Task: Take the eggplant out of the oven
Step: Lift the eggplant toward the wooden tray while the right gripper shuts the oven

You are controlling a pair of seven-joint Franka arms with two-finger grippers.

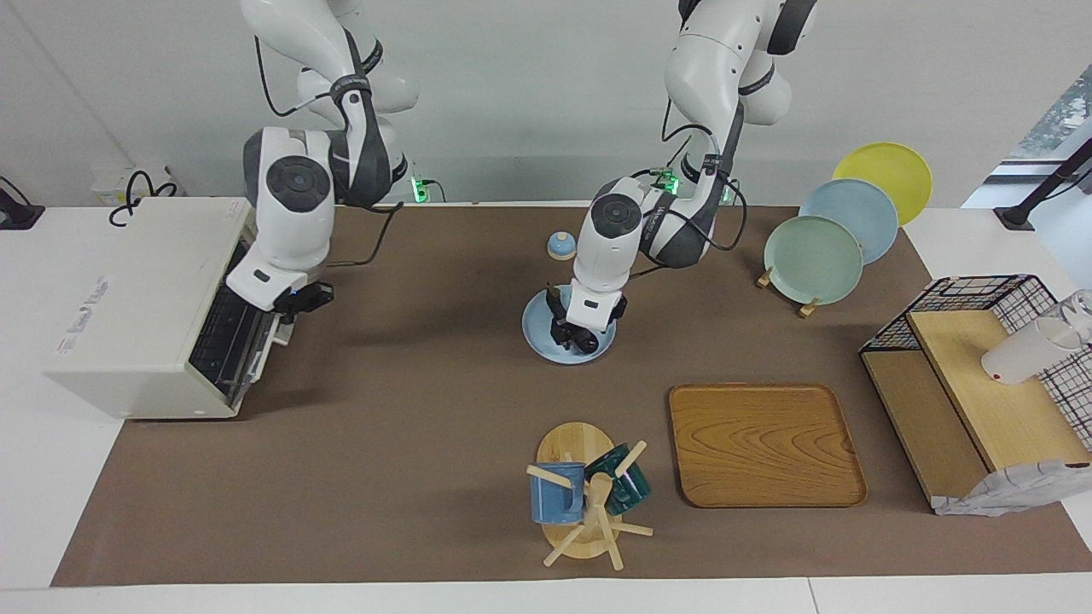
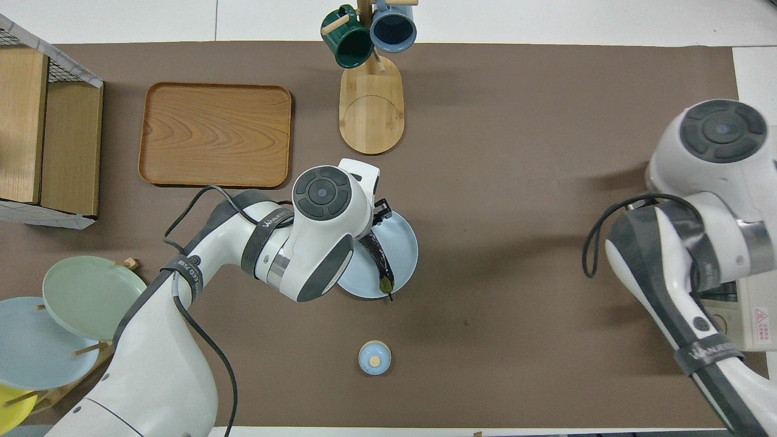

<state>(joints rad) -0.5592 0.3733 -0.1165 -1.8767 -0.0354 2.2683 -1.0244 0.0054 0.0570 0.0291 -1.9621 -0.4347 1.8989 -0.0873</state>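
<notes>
The eggplant (image 2: 377, 258) lies dark and glossy on a light blue plate (image 2: 405, 243) mid-table, its stem tip pointing toward the robots. My left gripper (image 1: 578, 339) is down on the plate (image 1: 536, 337) right at the eggplant, and the wrist hides only its far end from above. The off-white oven (image 1: 136, 298) stands at the right arm's end of the table, its glass door nearly upright. My right gripper (image 1: 300, 303) is shut at the door's upper edge. Whether it holds the handle does not show.
A small blue lid (image 1: 560, 246) sits nearer to the robots than the plate. A wooden tray (image 1: 763, 443) and a mug tree (image 1: 589, 495) lie farther out. A plate rack (image 1: 815, 260) and a wire basket shelf (image 1: 981, 375) are at the left arm's end.
</notes>
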